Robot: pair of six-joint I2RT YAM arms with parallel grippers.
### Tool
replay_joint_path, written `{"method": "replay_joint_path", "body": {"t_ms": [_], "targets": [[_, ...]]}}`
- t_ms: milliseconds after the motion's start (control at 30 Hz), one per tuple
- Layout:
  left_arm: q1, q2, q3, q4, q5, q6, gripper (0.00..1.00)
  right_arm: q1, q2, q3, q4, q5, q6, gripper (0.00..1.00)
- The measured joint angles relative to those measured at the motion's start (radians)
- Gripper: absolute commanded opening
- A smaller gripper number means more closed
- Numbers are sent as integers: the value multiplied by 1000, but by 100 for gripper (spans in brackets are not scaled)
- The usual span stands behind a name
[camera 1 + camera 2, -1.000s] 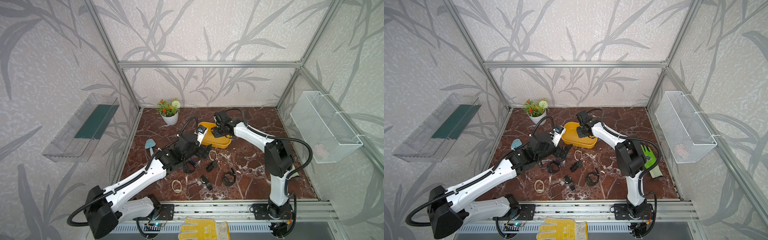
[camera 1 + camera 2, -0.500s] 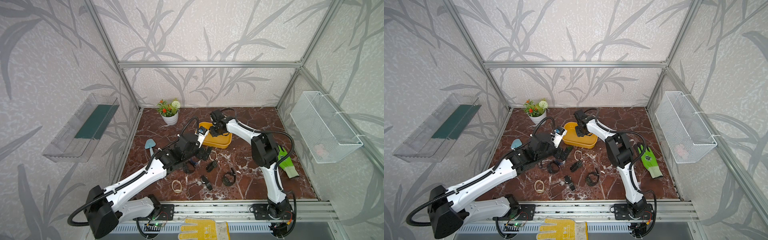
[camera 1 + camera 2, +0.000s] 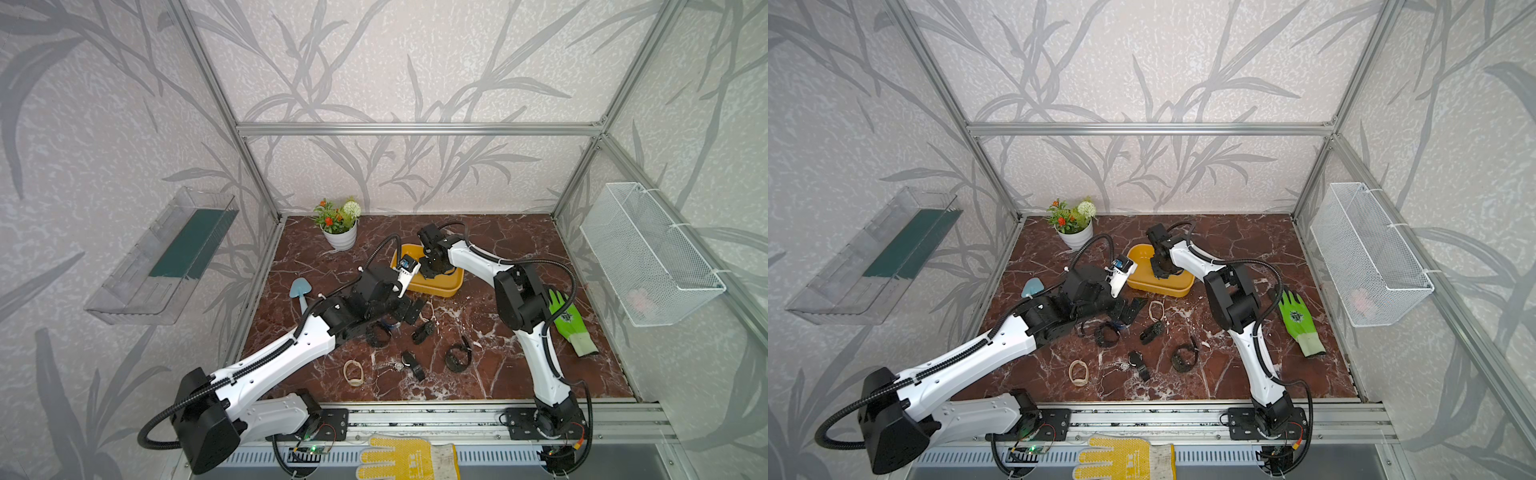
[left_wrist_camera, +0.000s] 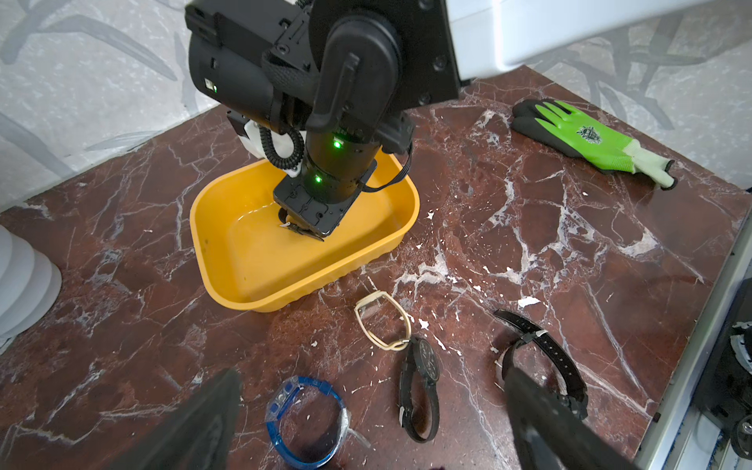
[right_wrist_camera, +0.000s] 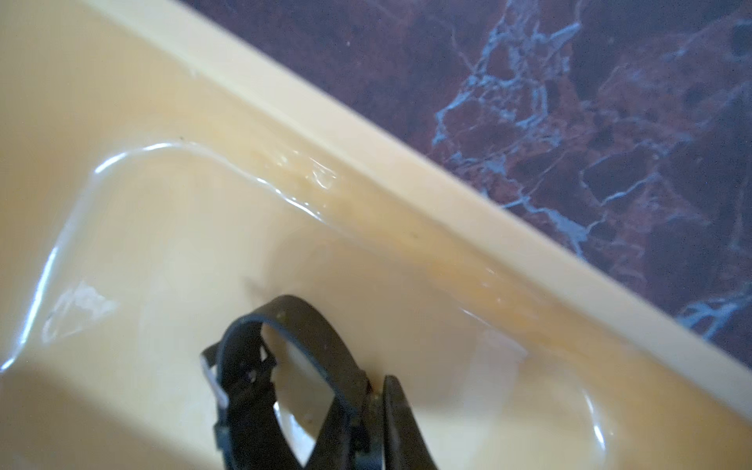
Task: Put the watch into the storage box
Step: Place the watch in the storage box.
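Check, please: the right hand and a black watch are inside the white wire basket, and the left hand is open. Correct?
One thing is wrong: the right hand and the black watch are inside the yellow box, as both wrist views show. The left hand is open.

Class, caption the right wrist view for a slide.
Black watch inside the yellow storage box, marble table beyond its rim.

watch in storage box, glove right
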Motion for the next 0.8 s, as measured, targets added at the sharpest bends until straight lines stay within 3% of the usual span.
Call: {"method": "replay_joint_path", "body": {"t_ms": [400, 600, 800], "targets": [[0, 17, 24, -29, 7, 1, 98, -1, -87, -73, 27, -8, 26, 45], [0, 2, 24, -18, 44, 2, 99, -2, -256, -179, 91, -12, 48, 47], [0, -3, 24, -7, 101, 16, 99, -3, -521, -444, 201, -10, 84, 52]]}}
